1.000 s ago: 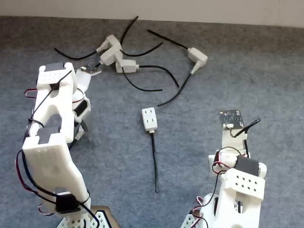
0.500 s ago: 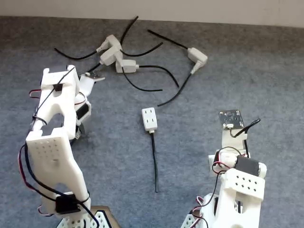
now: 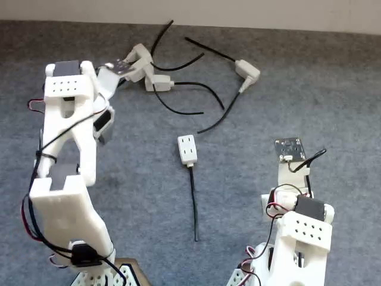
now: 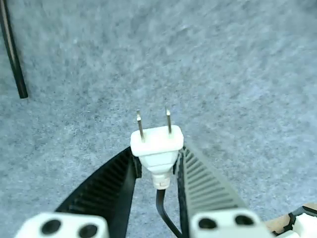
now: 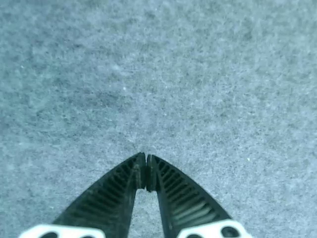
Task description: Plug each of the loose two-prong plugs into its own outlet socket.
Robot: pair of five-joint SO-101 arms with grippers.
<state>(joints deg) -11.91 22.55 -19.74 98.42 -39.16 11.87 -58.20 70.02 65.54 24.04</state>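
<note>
In the clenched left pincer (image 4: 156,150) sits a white plug (image 4: 156,142), prongs (image 4: 169,121) pointing outward, apparently clear of the carpet (image 4: 237,74).

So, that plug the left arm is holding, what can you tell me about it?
The plug is small, white and looks like plastic, with two thin metal prongs side by side, pointing away from the wrist. A black cord leaves its narrower rear end. The left gripper is shut on it, one ribbed finger against each side. The prongs touch nothing; grey carpet-like surface lies beyond.
</note>
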